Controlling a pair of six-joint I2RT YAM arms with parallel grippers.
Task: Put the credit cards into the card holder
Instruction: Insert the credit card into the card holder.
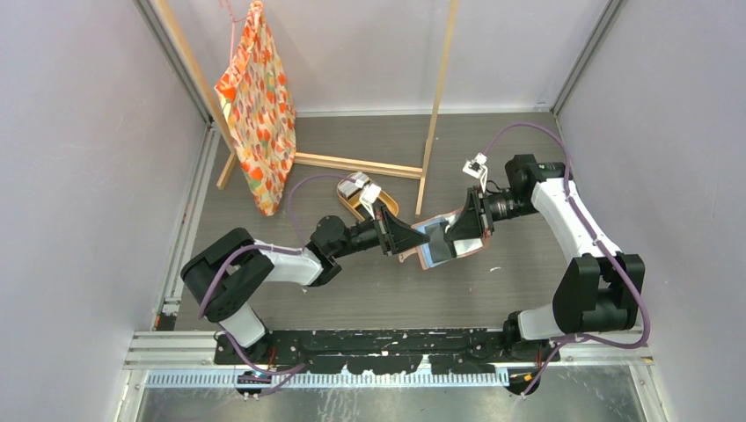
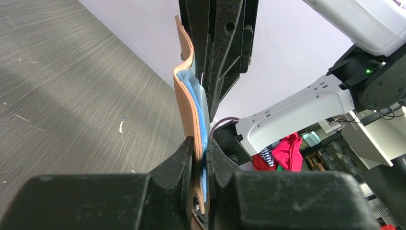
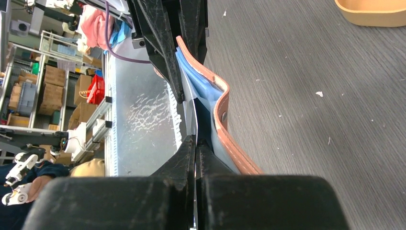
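The card holder [image 1: 437, 252], salmon-brown leather with glossy blue pockets, hangs open above the table between both arms. My left gripper [image 1: 405, 239] is shut on its left flap; in the left wrist view the jaws [image 2: 201, 152] pinch leather and blue lining [image 2: 186, 96]. My right gripper [image 1: 460, 232] is shut on a thin pale credit card [image 3: 192, 112], held edge-on with its far end inside the blue pockets beside the card holder's leather [image 3: 224, 103]. The right gripper [image 3: 196, 143] has its jaws almost touching across the card. More credit cards [image 1: 359, 186] lie in the tray.
An oval tan tray [image 1: 352, 206] sits just behind the left gripper, its rim also in the right wrist view [image 3: 371, 14]. A wooden rack [image 1: 356, 163] with an orange patterned bag [image 1: 259, 105] stands at the back left. Grey walls close in both sides.
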